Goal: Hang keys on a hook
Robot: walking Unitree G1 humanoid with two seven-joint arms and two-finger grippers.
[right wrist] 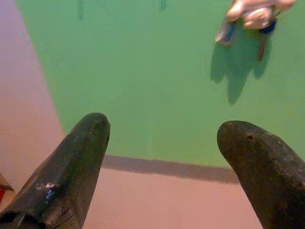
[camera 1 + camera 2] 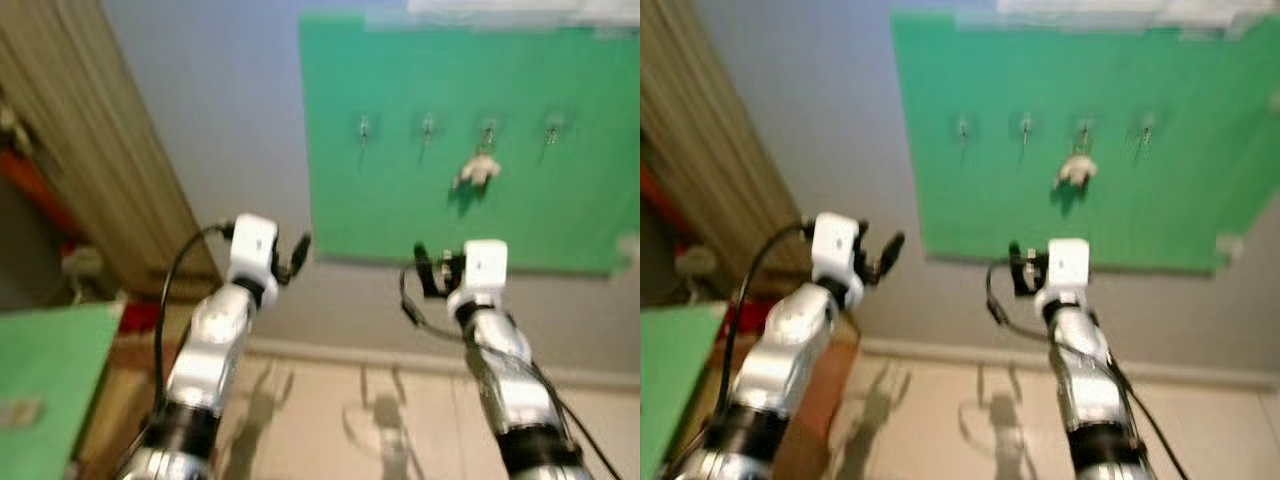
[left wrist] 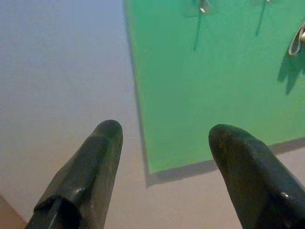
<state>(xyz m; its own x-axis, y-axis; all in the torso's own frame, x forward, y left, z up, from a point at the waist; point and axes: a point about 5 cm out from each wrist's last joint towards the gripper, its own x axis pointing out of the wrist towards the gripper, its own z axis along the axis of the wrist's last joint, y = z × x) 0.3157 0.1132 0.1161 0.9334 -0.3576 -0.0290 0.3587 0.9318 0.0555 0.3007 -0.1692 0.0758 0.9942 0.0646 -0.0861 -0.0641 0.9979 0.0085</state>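
Green board (image 2: 400, 190) is fixed to the grey wall (image 2: 220, 110) and carries four hooks in a row. Keys (image 2: 477, 171) hang from the third hook (image 2: 488, 131) counting from the robot's left (pale fob, blue tag seen by the right wrist camera). Left gripper (image 3: 164, 157) is raised toward the board's lower left corner, fingers spread wide, holding nothing. Right gripper (image 1: 167, 157) is raised below the keys, well apart from them, fingers likewise spread and empty. Head views are blurred.

Green board (image 2: 400, 150), hooks (image 2: 427, 127), hanging keys (image 2: 477, 171)
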